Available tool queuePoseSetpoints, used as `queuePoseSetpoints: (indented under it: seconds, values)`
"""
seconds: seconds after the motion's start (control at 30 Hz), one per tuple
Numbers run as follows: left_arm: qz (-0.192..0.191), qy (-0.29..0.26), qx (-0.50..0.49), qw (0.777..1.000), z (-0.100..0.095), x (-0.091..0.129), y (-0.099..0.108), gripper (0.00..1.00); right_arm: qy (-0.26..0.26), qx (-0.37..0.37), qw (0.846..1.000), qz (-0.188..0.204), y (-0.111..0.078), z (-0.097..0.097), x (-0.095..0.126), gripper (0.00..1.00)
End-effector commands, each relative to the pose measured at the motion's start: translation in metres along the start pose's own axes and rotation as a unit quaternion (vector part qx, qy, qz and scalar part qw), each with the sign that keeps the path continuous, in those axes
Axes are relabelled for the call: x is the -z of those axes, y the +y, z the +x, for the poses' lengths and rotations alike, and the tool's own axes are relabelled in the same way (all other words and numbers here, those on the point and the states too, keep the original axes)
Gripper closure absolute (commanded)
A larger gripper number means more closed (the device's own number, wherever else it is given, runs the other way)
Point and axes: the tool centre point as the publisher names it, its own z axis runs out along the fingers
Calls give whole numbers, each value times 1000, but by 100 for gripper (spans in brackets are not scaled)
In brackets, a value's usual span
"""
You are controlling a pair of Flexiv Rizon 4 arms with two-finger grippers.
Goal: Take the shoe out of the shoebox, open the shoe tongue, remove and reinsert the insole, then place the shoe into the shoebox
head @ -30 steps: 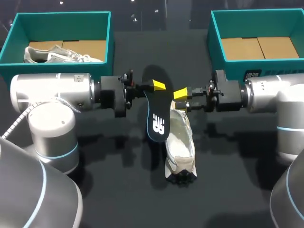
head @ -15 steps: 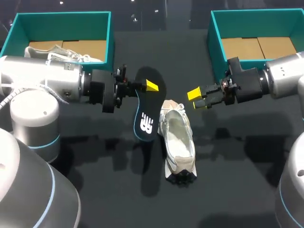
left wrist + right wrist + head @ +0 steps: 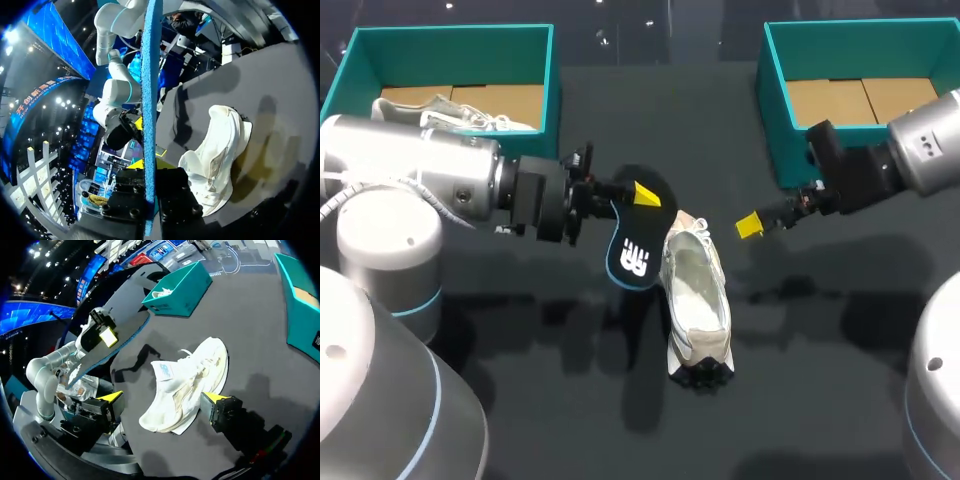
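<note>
The dark desk takes up most of the head view. Our left arm comes in from nine o'clock and our right arm from two o'clock; both run off the edge, so their bases are cut from sight.

Two teal boxes stand at the far side. The left shoebox is at ten o'clock and the right shoebox at two o'clock, with bare cardboard on its floor. A second shoe lies in the left shoebox, its lower part hidden by the front wall.

The white shoe lies near the middle of the desk, running from twelve to six o'clock with its opening up and its tongue folded out. The toe points to twelve o'clock.

The black insole, blue-edged, hangs tilted at about ten o'clock of the shoe. We cannot tell whether its lower end touches the shoe.

The left gripper pinches the insole at its upper part. Only one yellow tip shows from above, the other being behind the insole. Its wrist view shows the insole edge-on, pressed between both fingers.

The right gripper hovers at two o'clock of the shoe. It is spread wide and holds nothing, the shoe lying ahead of it between the two tips.
</note>
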Motion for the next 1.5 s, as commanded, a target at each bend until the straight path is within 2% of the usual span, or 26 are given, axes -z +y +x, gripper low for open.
queuePoseSetpoints:
  seconds: [0.03, 0.07, 0.43, 0.47, 0.6, 0.77, 0.93, 1.03, 1.1, 1.43, 1.5]
  values:
    - [4, 6, 39, 999, -5, 6, -18, 100, -70, 70, 995, 16, -21, 4, 21, 0]
    - [4, 6, 39, 999, -5, 6, -18, 100, -74, 78, 994, 34, -27, 1, 23, 0]
    - [4, 6, 39, 999, -5, 6, -18, 100, -74, 78, 994, 34, -27, 1, 23, 0]
    - [4, 6, 39, 999, -5, 6, -18, 100, -86, 95, 991, 47, -31, 2, 24, 0]
    - [-6, 4, 97, 995, -1, 1, -36, 100, -121, 162, 978, 55, -51, 5, 27, 0]
    - [-11, 12, 152, 988, 6, -1, -54, 100, -153, 188, 966, 90, -70, 1, 22, 0]
    - [-5, 7, 209, 978, 20, -7, -72, 100, -149, 241, 953, 106, -86, -5, 17, 0]
    - [-6, 12, 230, 973, 29, -14, -78, 100, -142, 271, 946, 105, -93, -11, 11, 0]
    - [-6, 12, 230, 973, 29, -14, -78, 100, -130, 288, 941, 122, -97, -17, 3, 0]
    - [-6, 12, 230, 973, 29, -14, -78, 100, -130, 288, 941, 122, -97, -17, 3, 0]
    - [-7, 18, 231, 973, 33, -18, -77, 100, -160, 299, 925, 171, -89, -18, -9, 0]
